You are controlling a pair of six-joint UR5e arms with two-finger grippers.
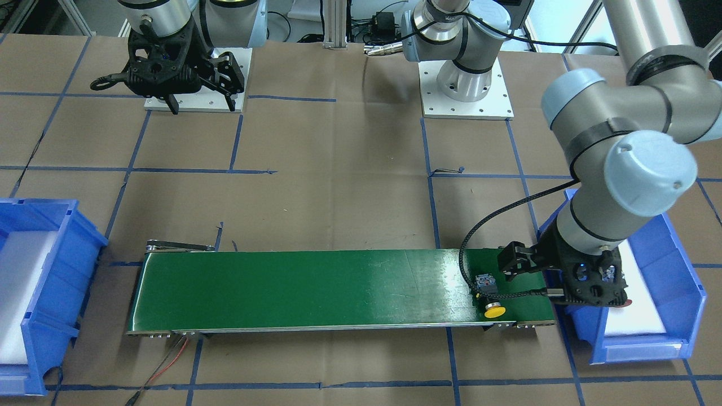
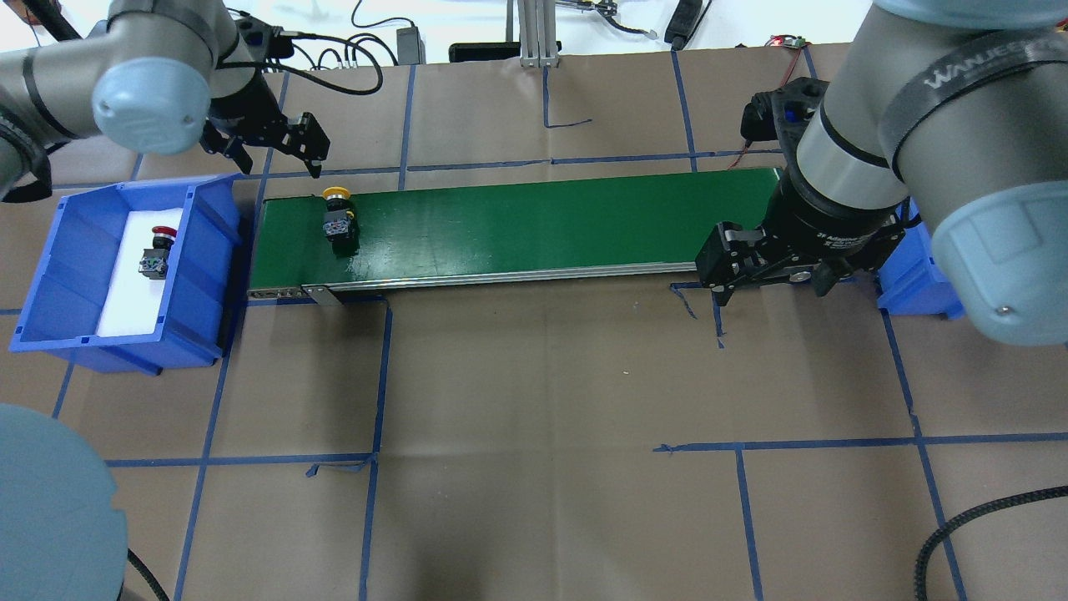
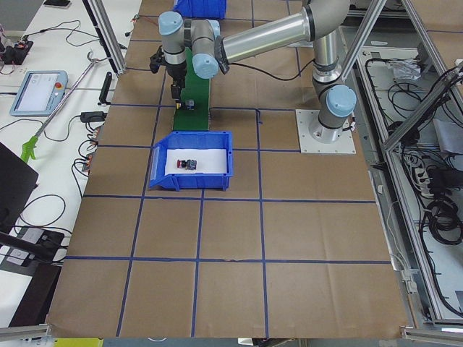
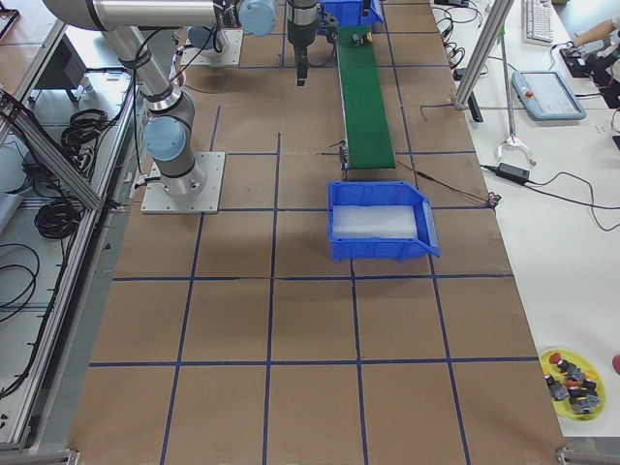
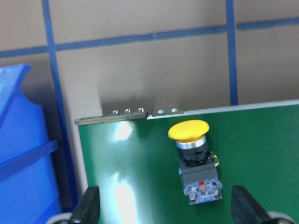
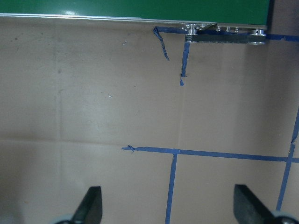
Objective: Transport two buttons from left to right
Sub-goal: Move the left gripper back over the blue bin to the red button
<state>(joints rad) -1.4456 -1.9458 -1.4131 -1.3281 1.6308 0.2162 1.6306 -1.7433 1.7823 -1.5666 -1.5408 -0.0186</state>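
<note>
The yellow button [image 1: 489, 296] lies on its side at the robot's-left end of the green conveyor belt [image 1: 310, 287]; it also shows in the overhead view [image 2: 338, 219] and the left wrist view [image 5: 196, 163]. The red button [image 2: 156, 250] lies on white foam in the left blue bin [image 2: 209, 250]. My left gripper [image 2: 275, 154] is open and empty. It hovers above that belt end, the yellow button between its fingers [image 5: 88, 207] from above. My right gripper [image 2: 772, 271] is open and empty over bare table just in front of the belt's other end.
An empty blue bin [image 1: 34, 282] with a white foam floor stands past the belt's right end, partly hidden by the right arm in the overhead view [image 2: 914, 275]. Blue tape lines cross the brown table. A yellow plate [image 4: 572, 373] of spare buttons sits off to the side.
</note>
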